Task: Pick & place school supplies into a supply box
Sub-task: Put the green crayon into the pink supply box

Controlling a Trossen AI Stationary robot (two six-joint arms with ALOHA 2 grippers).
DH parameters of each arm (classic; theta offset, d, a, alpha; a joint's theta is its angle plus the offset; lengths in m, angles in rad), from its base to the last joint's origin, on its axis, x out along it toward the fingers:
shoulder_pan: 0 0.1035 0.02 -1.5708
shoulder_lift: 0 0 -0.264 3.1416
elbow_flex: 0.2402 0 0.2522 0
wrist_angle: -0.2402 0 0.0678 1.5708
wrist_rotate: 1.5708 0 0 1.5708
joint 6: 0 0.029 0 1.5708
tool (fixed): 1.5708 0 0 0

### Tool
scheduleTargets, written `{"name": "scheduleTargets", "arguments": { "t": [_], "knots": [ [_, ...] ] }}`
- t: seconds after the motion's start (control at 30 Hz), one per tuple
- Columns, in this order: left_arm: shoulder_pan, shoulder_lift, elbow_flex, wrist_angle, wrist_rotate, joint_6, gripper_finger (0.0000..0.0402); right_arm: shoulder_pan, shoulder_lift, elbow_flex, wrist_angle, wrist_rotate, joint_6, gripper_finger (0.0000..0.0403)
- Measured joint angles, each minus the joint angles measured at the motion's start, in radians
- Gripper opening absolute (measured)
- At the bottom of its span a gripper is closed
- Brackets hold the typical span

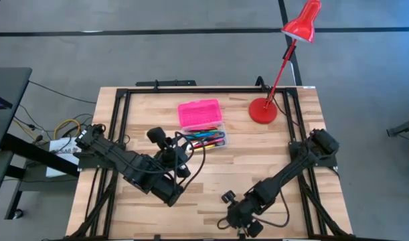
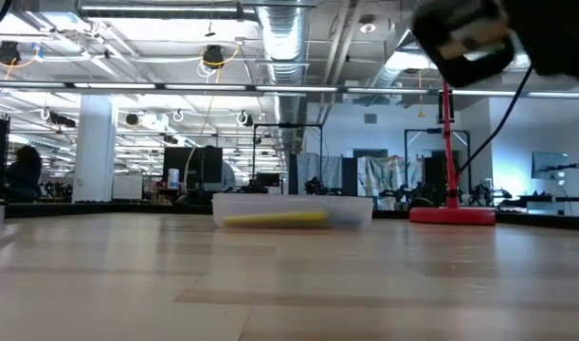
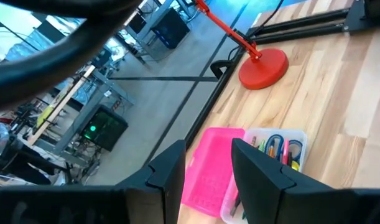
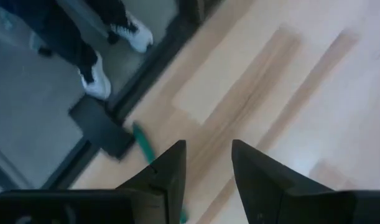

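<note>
A: Where does everything sit right now?

B: In the high view the supply box lies at about twelve o'clock from the table's middle, its pink lid swung open away from the arms, and its clear base is already packed with pens and markers. The red desk lamp stands at roughly two o'clock. The left gripper hovers just on the near side of the box, fingers apart and holding nothing.

A: And the other arm?

B: The right gripper hangs low near the six o'clock edge of the table, jaws parted and empty. Its wrist view shows a green pen lying by that edge, beside its fingers. A person's shoes show on the floor beyond.

A: So that pen looks like the one left to pick up?

B: I'd judge so. To do it well, turn the wrist until the fingers straddle the barrel crosswise, come down over its middle, and close only once both pads flank it. It's thin and near the edge, so a glancing touch could roll it off.
</note>
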Motion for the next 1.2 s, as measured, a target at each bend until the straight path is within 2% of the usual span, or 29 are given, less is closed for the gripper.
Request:
{"name": "scheduleTargets", "arguments": {
  "t": [0.23, 0.37, 0.67, 1.2],
  "knots": [
    [0.0, 0.0, 0.0, 0.0, 0.032, 0.026, 0.0125, 0.076, 0.026, -0.003, -0.03, 0.007, 0.041, 0.0121],
    [0.0, 0.0, 0.0, 0.0, 0.032, 0.027, 0.0125, 0.114, 0.045, -0.004, -0.046, 0.066, 0.014, 0.0121],
    [0.0, 0.0, 0.0, 0.0, 0.031, 0.026, 0.0125, 0.104, 0.074, -0.002, -0.045, 0.089, 0.047, 0.0121],
    [0.0, 0.0, 0.0, 0.0, 0.047, 0.016, 0.0125, 0.107, 0.098, -0.002, -0.034, 0.096, -0.014, 0.0121]
  ]
}}
